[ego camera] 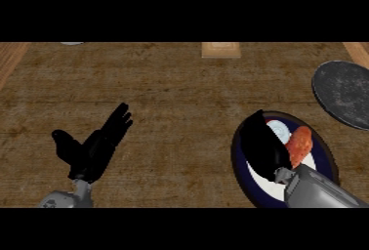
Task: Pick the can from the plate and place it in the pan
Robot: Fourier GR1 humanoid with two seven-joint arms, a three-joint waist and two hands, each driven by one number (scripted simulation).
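A can (298,144) with a red-orange side and a silvery top lies on a plate (240,168) with a dark blue rim and a white middle, at the lower right. My right hand (262,144) is over the plate's left half, right against the can's left side, fingers straight and pointing away from me, not curled round the can. It hides part of the plate. The pan (344,93), dark grey and round, sits at the right edge, just beyond the plate. My left hand (93,149) rests open at the lower left, fingers up.
A tan block (220,49) stands at the counter's far edge, middle. A small grey object (72,43) peeks in at the far left. Lighter wood strips (10,61) border the counter's left and right sides. Brown counter stretches between the two hands.
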